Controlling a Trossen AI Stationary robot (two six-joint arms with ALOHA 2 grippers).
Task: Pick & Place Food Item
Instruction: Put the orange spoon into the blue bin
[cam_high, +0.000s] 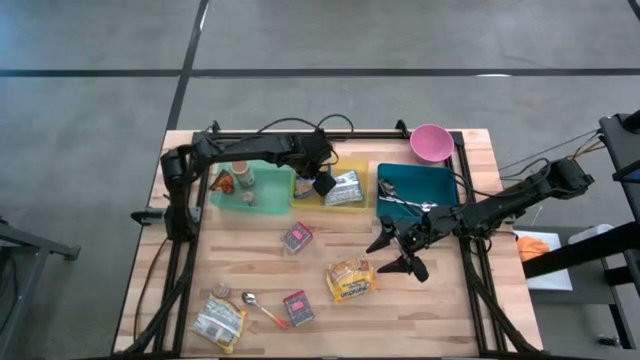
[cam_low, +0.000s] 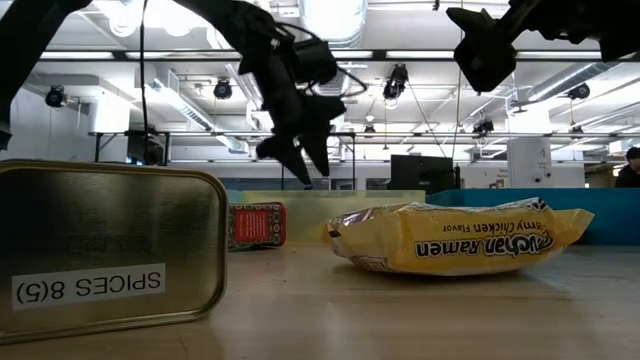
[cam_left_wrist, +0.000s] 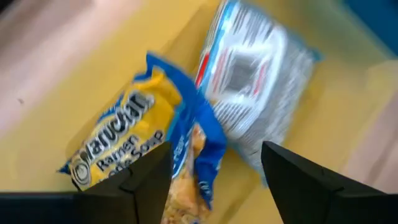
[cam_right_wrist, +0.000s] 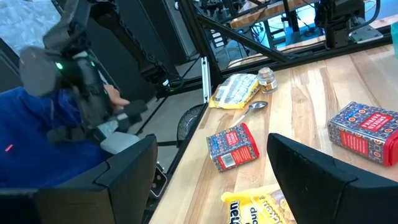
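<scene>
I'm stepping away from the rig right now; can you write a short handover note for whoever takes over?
Left tool: open above the yellow plastic bin, empty; a yellow ramen packet and a silver-blue packet lie in the bin below it.
Right tool: open, empty, hovering beside the teal bin, near the yellow chicken ramen packet on the wooden table.
Done: two packets binned.
Left: that ramen packet, the packet at the front-left corner and two small red boxes are on the table.
</scene>
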